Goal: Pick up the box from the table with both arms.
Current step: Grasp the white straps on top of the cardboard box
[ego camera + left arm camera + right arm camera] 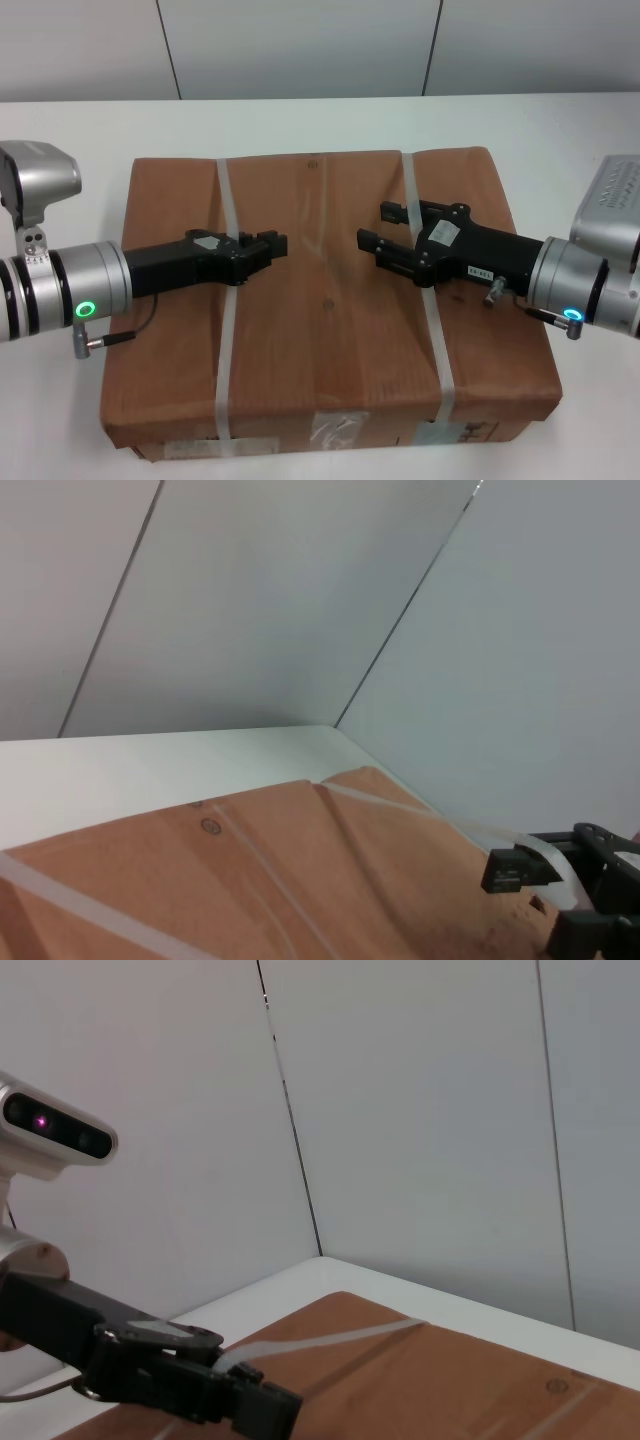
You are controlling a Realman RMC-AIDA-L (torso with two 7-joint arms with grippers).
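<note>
While two hands (272, 245) (378, 232) hover, one box (330, 330) lies.

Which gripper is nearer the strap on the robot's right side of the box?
Right. The right gripper reaches across the right strap; the left gripper is over the left strap of the box.

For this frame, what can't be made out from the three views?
- Box labels: on the near side in the head view, too small to read.
- Contact: whether the left gripper or right gripper touches the box top; neither wrist view settles it.
- Table under the box: hidden by it.
</note>
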